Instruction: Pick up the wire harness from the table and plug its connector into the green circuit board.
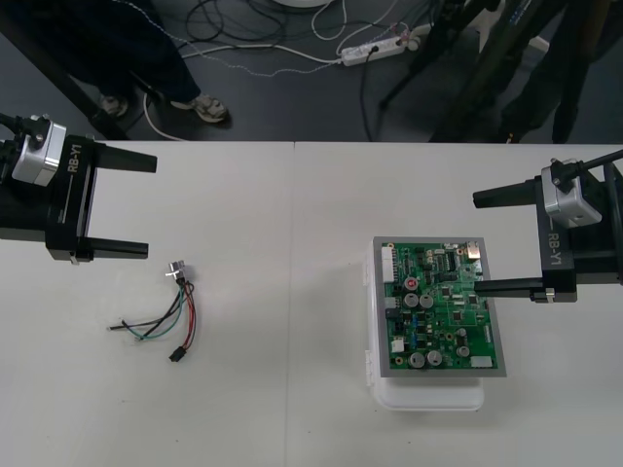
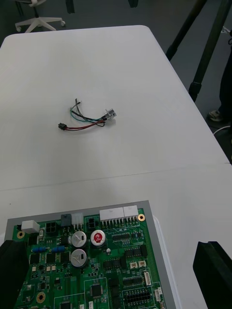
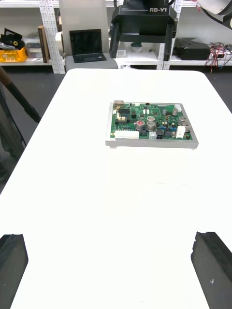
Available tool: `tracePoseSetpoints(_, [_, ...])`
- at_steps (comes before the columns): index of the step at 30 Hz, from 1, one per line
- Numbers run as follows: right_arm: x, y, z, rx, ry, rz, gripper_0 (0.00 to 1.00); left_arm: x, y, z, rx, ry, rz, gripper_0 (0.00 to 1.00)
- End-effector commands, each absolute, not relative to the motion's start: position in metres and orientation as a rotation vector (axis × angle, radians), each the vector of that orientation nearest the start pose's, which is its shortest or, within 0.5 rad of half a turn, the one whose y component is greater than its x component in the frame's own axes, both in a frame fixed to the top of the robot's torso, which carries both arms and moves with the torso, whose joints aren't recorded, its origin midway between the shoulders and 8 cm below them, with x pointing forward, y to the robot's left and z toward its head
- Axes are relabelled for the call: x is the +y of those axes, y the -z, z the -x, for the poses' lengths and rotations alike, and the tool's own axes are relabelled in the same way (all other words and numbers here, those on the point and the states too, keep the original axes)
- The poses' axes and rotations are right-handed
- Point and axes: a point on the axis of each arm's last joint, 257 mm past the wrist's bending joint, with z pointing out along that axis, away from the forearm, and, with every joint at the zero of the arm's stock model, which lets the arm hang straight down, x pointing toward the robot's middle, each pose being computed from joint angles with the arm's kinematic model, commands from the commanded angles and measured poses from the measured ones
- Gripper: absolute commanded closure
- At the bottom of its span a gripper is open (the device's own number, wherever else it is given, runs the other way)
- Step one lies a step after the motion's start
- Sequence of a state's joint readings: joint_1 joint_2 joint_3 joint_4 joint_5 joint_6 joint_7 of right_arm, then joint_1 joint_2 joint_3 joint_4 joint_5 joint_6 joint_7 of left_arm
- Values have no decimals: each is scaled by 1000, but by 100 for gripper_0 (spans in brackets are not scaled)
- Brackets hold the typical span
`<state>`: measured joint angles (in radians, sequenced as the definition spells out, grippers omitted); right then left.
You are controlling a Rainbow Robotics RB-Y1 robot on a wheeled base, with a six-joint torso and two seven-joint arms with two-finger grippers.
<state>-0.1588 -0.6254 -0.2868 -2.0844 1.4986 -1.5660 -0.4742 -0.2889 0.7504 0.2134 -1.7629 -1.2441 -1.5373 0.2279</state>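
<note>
The wire harness [image 1: 181,309] lies loose on the table [image 1: 292,243], near the left gripper [image 1: 122,204], whose fingers stand wide apart. The circuit board [image 1: 440,309] sits well apart on its white base [image 1: 428,394], with one edge under the right gripper [image 1: 504,241], also spread wide.

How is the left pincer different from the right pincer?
The left pincer is at the left side of the table, close to the wire harness; the right pincer is at the right side. One finger of the right pincer reaches over the green circuit board, while the left pincer is over bare table. Both are open and hold nothing.
</note>
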Motion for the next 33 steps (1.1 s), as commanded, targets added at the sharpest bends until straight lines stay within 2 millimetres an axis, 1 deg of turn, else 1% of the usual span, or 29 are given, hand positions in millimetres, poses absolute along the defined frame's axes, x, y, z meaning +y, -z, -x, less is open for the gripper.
tracePoseSetpoints(1, [-154,95,-348,1412,-476,1608,0,188,72,-370,1335,643,-1552,0])
tracePoseSetpoints(33, [-154,95,-348,1412,-476,1608,0,188,72,-370,1335,643,-1552,0])
